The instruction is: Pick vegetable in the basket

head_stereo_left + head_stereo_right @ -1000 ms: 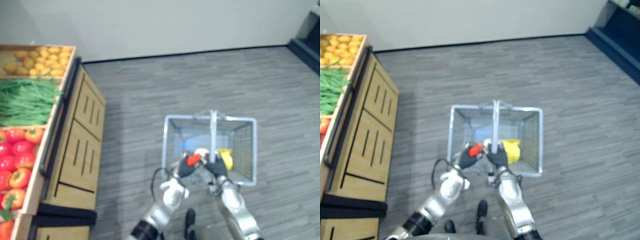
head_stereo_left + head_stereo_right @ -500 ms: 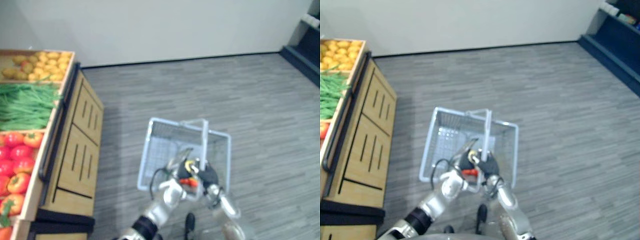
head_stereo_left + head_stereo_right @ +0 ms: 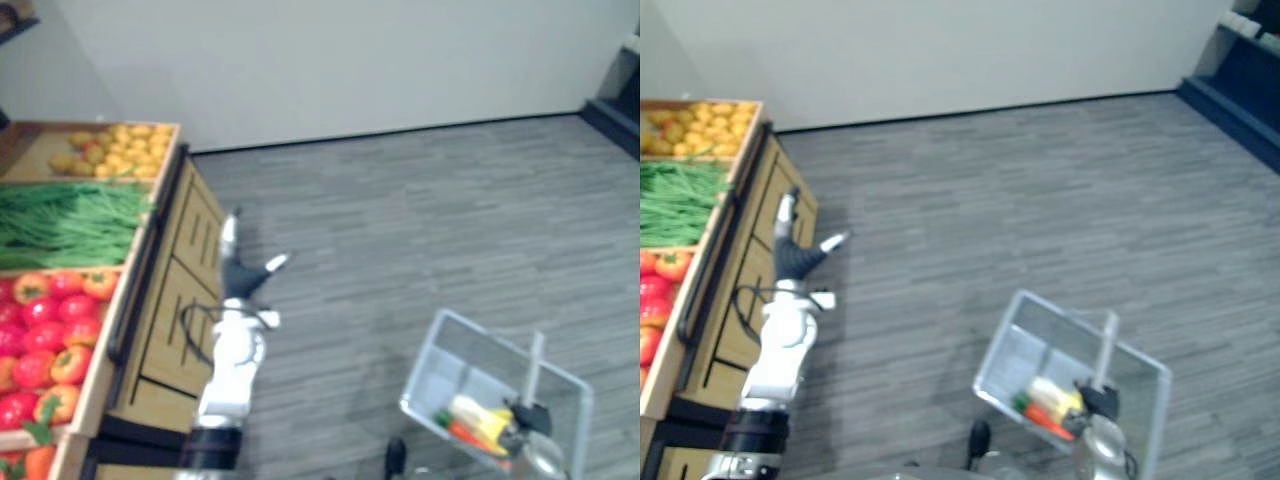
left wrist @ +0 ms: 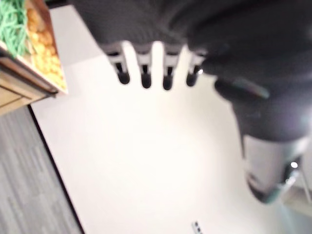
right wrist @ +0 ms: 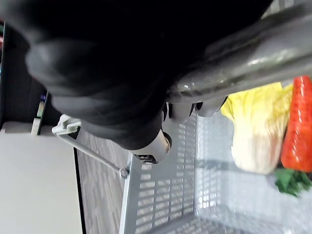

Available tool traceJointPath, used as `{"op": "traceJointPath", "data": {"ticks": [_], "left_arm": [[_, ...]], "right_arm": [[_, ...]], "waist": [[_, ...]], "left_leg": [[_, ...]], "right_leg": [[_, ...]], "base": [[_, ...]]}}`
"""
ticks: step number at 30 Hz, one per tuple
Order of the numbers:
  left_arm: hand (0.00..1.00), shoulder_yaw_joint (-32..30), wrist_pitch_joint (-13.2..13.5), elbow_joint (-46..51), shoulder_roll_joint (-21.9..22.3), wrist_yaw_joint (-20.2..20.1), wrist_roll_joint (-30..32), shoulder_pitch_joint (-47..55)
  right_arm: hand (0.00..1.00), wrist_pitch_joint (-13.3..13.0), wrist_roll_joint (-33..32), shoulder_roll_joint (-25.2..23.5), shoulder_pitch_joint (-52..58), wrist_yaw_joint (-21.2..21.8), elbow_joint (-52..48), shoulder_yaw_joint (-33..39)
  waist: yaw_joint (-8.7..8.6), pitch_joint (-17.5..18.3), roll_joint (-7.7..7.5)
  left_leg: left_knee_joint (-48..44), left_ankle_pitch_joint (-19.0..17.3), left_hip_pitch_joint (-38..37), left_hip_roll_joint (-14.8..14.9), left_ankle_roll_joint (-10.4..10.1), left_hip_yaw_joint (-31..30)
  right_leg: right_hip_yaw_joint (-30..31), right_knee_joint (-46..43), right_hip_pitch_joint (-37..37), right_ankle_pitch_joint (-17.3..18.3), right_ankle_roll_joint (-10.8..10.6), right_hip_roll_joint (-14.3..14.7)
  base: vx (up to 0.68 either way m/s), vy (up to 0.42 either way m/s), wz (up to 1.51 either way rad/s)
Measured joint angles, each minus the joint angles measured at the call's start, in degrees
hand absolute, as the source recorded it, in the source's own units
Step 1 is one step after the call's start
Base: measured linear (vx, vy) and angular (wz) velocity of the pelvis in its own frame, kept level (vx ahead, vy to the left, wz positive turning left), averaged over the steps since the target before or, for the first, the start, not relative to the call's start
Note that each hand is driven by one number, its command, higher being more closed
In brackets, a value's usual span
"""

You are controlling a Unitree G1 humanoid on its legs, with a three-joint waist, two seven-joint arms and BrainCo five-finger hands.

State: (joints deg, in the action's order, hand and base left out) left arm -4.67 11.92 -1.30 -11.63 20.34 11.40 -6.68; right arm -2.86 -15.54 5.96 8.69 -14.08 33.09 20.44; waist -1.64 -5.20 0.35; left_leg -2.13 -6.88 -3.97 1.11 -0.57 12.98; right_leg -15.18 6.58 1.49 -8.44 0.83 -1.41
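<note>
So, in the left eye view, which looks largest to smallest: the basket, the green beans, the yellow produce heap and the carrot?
1. basket, the largest, though it is nearer to the camera.
2. green beans, cut by the view's edge.
3. yellow produce heap.
4. carrot, clearly the smallest.

The basket (image 5: 161, 195) looks like pale grey plastic lattice, and its handle (image 5: 253, 53) is smooth and glossy. The cover of my right hand (image 5: 97, 63) is dark, matt and ribbed. The carrot (image 5: 295, 126) has a smooth, faintly shiny skin, while the cabbage (image 5: 253, 131) is crinkled and matt. The stand (image 3: 185, 290) is light matt wood, and the floor (image 3: 420, 220) is grey and streaky-grained.
</note>
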Motion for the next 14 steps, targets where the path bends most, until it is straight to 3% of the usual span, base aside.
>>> {"op": "traceJointPath", "data": {"ticks": [3,5,9,12,14], "left_arm": [[0.00,-2.3,-0.2,-3.6,0.2,0.1,-1.5,0.4],[0.00,-3.7,-1.4,-11.3,0.2,0.0,-1.4,1.1],[0.00,-6.7,-7.4,-36.9,0.4,-2.8,-0.8,2.9],[0.00,-11.6,-10.2,-53.0,0.5,-6.0,0.2,5.0],[0.00,-13.9,-10.9,-58.0,0.5,-8.3,1.3,6.9]], "right_arm": [[1.00,-0.1,1.7,0.8,-0.7,-1.7,3.3,3.2],[1.00,-0.1,1.8,1.2,-2.1,-2.3,5.4,4.7],[1.00,0.3,2.8,2.1,-3.0,-1.8,10.1,5.2],[1.00,1.5,4.3,2.1,-4.2,-1.6,14.4,6.2],[1.00,1.9,4.7,2.1,-4.3,-1.2,16.2,6.5]], "waist": [[-0.03,0.1,0.01],[-0.04,0.2,0.03],[-0.55,0.2,-0.11],[-1.33,0.2,-0.18],[-1.21,0.2,-0.18]], "left_leg": [[0.1,0.0,-0.3,-0.4,0.0,-1.3],[0.2,0.1,-0.2,-0.6,-0.1,-1.4],[0.3,0.1,-0.4,-0.6,-0.1,-1.1],[1.0,0.3,-1.5,-0.3,-0.6,-0.1],[1.0,0.1,-2.1,0.0,-0.9,0.9]], "right_leg": [[-1.0,0.0,-1.0,0.5,-0.6,-0.5],[-1.2,0.0,-1.0,0.5,-0.7,-0.8],[-0.7,0.0,-0.9,0.7,-0.7,-0.6],[0.1,0.0,-1.0,0.8,-0.5,-0.2],[1.1,0.0,-1.1,0.8,-0.5,0.1]], "base": [[-0.02,0.057,0.20],[-0.03,0.052,0.04],[0.00,0.022,-0.02],[0.05,0.022,-0.12],[0.04,0.022,-0.22]]}}
